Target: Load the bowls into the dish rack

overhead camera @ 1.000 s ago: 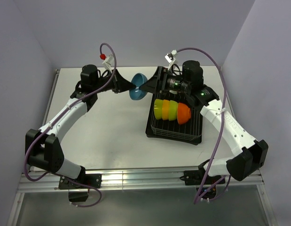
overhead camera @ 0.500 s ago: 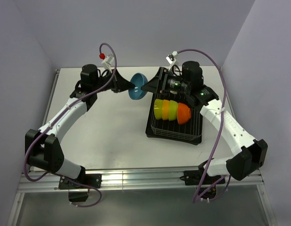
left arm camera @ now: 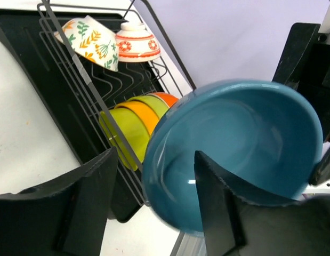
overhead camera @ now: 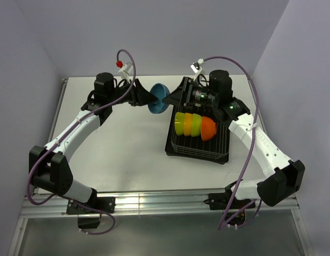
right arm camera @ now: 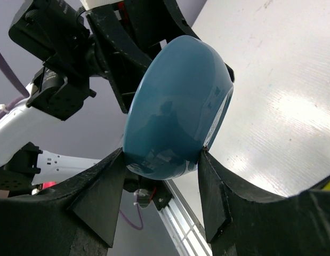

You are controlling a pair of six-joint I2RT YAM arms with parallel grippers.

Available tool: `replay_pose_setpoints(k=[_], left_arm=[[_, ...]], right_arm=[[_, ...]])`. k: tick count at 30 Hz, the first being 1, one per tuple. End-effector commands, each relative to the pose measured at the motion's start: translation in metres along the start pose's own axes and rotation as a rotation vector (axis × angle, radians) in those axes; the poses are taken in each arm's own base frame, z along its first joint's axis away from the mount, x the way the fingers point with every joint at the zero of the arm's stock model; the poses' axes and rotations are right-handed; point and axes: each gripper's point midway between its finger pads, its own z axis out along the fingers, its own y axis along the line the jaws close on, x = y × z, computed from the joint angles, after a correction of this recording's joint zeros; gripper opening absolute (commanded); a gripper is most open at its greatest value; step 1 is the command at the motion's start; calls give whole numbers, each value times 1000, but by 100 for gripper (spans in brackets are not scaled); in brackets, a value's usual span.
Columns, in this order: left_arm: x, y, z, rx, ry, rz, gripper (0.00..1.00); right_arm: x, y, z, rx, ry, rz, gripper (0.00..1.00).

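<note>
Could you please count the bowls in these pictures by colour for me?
Lime green bowls: 2
Orange bowl: 1
Salmon-red bowl: 1
Blue bowl: 1
Pale patterned bowls: 2
Total: 7

Stacked bowls [left arm camera: 125,125] and much of the dish rack [left arm camera: 26,48] behind the blue bowl [left arm camera: 244,138] in the left wrist view.

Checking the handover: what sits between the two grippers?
The blue bowl, gripped by the right gripper, left gripper open around its rim; top view shows it.
</note>
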Motion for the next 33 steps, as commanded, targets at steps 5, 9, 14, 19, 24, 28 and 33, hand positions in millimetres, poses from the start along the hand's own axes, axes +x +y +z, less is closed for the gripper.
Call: replay_pose_setpoints(k=[5, 9, 14, 19, 24, 28, 33], left_arm=[[-13, -7, -4, -16, -18, 81, 83], [-12, -3, -8, -54, -5, 100, 94], [-9, 4, -12, -98, 18, 123, 99], [-6, 12, -17, -127, 26, 124, 100], [-3, 26, -22, -148, 34, 85, 99], [-6, 30, -25, -146, 29, 52, 100], [-8, 33, -26, -145, 24, 36, 99]], right_arm=[[-15, -6, -41, 32, -88, -75, 0], [-11, -27, -66, 125, -110, -115, 0], [-7, -54, -106, 316, -112, -206, 0], [-9, -85, -146, 575, -132, -288, 0], [2, -115, -167, 746, -78, -303, 0], [5, -137, -172, 845, -30, -283, 0], [6, -155, -184, 959, 3, -274, 0]])
